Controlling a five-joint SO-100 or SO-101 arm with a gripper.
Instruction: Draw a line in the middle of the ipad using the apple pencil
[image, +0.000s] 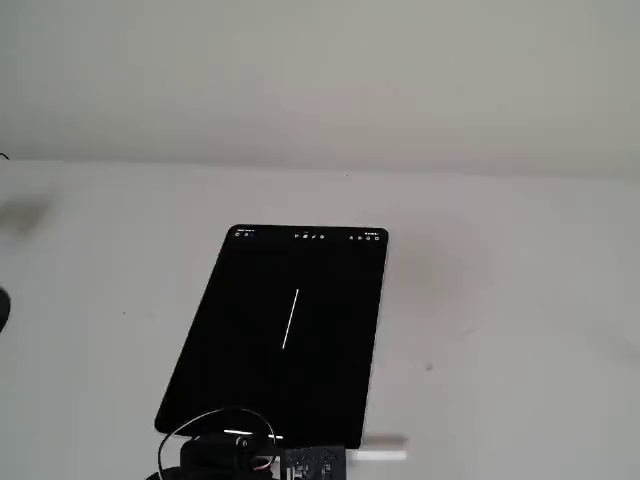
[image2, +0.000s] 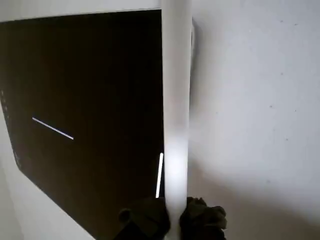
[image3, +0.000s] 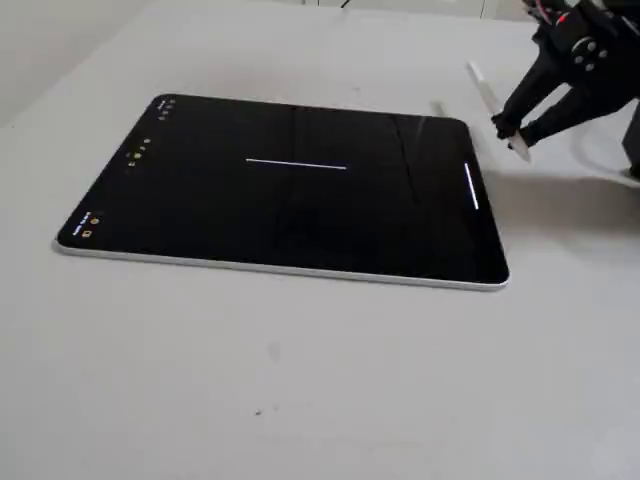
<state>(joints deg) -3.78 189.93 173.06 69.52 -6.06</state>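
Observation:
A black iPad (image3: 290, 200) lies flat on the white table. A thin white line (image3: 296, 163) crosses the middle of its screen, and a second short white line (image3: 471, 187) sits near the edge closest to the arm. My gripper (image3: 512, 133) is shut on the white Apple Pencil (image3: 490, 100), just off that edge of the iPad. In the wrist view the pencil (image2: 176, 100) runs along the iPad's (image2: 85, 90) edge, over the table, with the dark fingers (image2: 202, 217) clamped around it at the bottom. I cannot tell whether the pencil touches the table.
The white table (image3: 300, 380) spreads out on all sides of the iPad. In a fixed view the arm's black wrist and cables (image: 250, 458) cover the iPad's (image: 290, 330) near edge, with the pencil (image: 385, 450) sticking out to the right. A white wall (image: 320, 70) stands behind.

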